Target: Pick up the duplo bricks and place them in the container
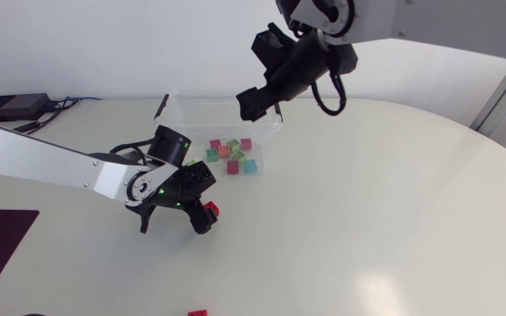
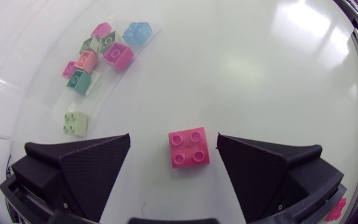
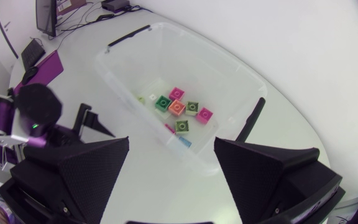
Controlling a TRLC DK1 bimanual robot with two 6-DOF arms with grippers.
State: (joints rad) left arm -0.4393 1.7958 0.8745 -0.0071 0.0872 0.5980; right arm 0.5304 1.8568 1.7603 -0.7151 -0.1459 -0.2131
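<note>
Red brick [image 1: 198,312] at bottom edge of the head frame, just left of centre, alone on the white surface [image 1: 367,219]. Further up, lower left of centre: left arm comes in from the left edge, its left tool [image 1: 202,209] low over the surface with fingers apart. A pink-red brick [image 1: 211,209] lies flat between them, studs up. Left wrist view confirms: brick [image 2: 189,148] sits between the fingers of the left tool [image 2: 174,144], closer to one finger, a gap on each side, neither finger touching, so not clamped. Beyond it, upper centre of the head frame: clear container [image 1: 176,110] on the surface, with a loose cluster of bricks [image 1: 231,154] inside: pink, green, orange, blue, one pale green. Same cluster [image 3: 180,109] shows through the container [image 3: 185,43] in the right wrist view, ahead of the right tool [image 3: 171,142]. Farthest, top centre of the head frame: right arm from the upper right, right tool [image 1: 257,101] hangs above the container's right end, fingers apart, nothing between them.
</note>
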